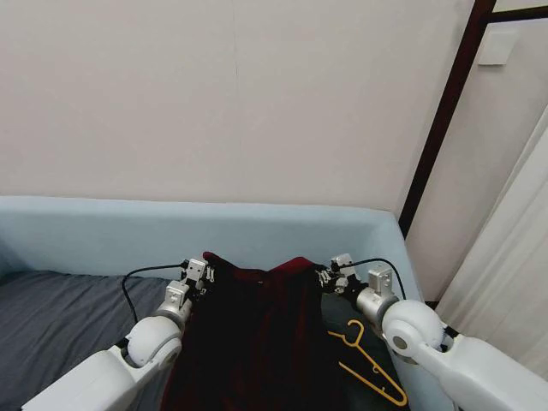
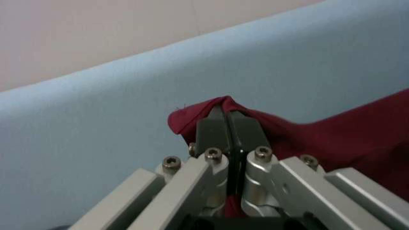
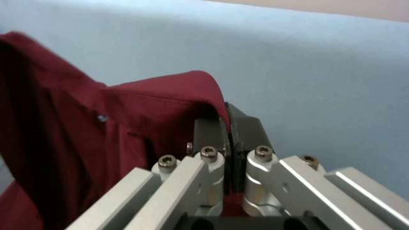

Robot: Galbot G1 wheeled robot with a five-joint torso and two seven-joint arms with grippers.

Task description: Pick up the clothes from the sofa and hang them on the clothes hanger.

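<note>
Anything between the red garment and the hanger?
Nothing visible. The left gripper and right gripper are shut on the red garment at its top corners, holding it up. The yellow hanger lies on the sofa seat, partly hidden behind it.

— What carries things here?
— A sofa (image 1: 257,235), with a pale blue backrest and a dark grey seat (image 1: 60,317).
— What lies on it?
— A yellow hanger (image 1: 370,366), at the seat's right end. A dark red garment (image 1: 257,334) hangs left of it; contact unclear.

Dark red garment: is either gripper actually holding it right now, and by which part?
Both. The left gripper is shut on one top corner of the dark red cloth garment, the right gripper on the other.
</note>
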